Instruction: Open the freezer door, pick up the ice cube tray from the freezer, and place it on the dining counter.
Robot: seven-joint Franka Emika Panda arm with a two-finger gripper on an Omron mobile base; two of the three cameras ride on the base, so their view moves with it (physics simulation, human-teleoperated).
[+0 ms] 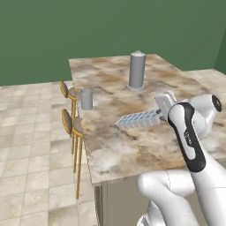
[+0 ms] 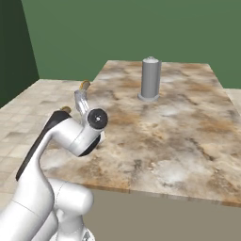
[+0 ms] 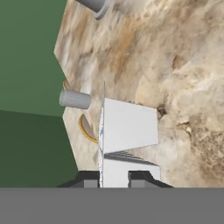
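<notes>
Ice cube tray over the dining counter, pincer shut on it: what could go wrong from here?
1. The pincer grips the ice cube tray at one end only, so it may tilt or slip when let go.
2. Whether the tray touches the dining counter can't be told; releasing too high could make it bounce.
3. The small grey cylinder stands beyond the tray's far end; sliding forward could knock it.

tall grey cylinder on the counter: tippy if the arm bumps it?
Probably somewhat. The tall cylinder stands upright, far taller than wide, so a knock near its top could topple it. Its flared foot on the counter should resist light nudges. Once down, its round body would likely roll.
</notes>
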